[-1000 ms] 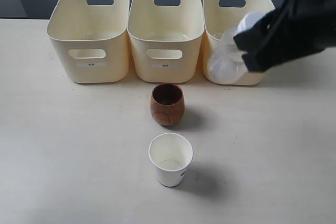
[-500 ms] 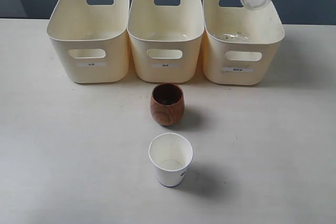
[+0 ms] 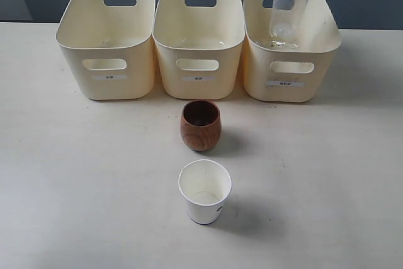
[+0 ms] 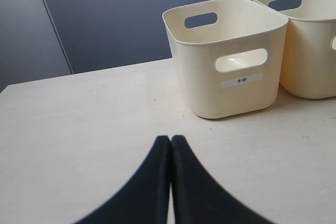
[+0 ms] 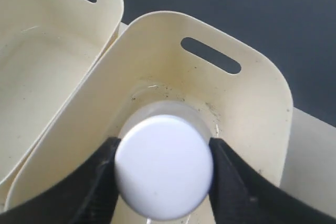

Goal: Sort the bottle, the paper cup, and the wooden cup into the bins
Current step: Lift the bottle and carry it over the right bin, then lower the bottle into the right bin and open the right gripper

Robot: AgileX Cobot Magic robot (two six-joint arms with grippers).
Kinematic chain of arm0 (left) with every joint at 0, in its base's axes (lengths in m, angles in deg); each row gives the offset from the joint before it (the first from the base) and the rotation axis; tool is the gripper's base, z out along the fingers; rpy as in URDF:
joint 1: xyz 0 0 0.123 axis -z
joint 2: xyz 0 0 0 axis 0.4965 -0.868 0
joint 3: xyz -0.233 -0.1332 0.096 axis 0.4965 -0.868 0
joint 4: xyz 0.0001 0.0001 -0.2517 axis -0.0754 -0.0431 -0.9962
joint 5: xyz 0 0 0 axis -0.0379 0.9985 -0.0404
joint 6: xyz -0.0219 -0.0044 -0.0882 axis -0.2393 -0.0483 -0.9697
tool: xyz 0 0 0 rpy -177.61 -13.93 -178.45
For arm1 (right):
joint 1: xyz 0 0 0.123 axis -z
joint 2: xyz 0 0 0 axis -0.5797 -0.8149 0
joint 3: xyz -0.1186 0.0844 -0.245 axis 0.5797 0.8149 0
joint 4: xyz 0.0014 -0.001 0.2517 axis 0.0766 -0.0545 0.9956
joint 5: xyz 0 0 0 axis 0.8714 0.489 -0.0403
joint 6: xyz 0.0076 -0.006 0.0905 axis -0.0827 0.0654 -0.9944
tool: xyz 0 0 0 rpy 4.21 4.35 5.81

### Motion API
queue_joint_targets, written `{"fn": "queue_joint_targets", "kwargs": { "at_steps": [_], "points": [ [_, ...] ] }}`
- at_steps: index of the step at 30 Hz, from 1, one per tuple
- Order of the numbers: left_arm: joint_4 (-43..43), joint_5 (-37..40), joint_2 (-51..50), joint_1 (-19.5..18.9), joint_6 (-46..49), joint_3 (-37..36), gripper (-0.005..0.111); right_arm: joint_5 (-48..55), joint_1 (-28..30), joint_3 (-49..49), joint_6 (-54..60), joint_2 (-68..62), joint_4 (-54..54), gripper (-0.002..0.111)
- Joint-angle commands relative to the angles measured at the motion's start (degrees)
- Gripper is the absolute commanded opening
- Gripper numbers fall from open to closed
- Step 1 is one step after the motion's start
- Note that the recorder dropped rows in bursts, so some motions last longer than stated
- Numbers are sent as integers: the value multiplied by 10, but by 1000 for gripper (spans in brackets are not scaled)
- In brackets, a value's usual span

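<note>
While gripped: bottle (image 5: 164, 167) between pincer (image 5: 163, 169) fingers.

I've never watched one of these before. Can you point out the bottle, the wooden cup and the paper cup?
bottle (image 5: 164, 167), right wrist view, on its white cap.
wooden cup (image 3: 201, 131), exterior view, on its brown side.
paper cup (image 3: 203, 206), exterior view, on its white side.

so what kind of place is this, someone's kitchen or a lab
Likely a lab test bench, not a kitchen: three identical labelled bins lined up on a bare pale table, a plain dark backdrop behind, and a robot gripper holding a bottle.
</note>
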Motion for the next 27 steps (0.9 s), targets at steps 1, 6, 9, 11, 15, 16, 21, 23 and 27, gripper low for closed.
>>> {"fn": "queue_joint_targets", "kwargs": {
  "at_steps": [1, 6, 9, 11, 15, 16, 21, 23, 27],
  "points": [
    [0, 1, 3, 2, -1, -1, 0, -36, 9, -8, 28, -38, 10, -1],
    [0, 1, 3, 2, -1, -1, 0, -25, 21, -27, 54, -73, 40, -1],
    [0, 1, 3, 2, -1, -1, 0, -19, 23, -35, 55, -85, 37, -1],
    [0, 1, 3, 2, -1, -1, 0, -15, 23, -40, 55, -94, 40, -1],
    [0, 1, 3, 2, -1, -1, 0, -13, 23, -44, 55, -108, 51, -1],
    [0, 1, 3, 2, -1, -1, 0, -15, 23, -44, 55, -109, 52, -1],
    [0, 1, 3, 2, -1, -1, 0, -12, 23, -44, 55, -110, 67, -1],
    [0, 1, 3, 2, -1, -1, 0, -8, 23, -44, 55, -111, 76, -1],
    [0, 1, 3, 2, -1, -1, 0, -3, 23, -44, 55, -117, 76, 0]
  ]
}}
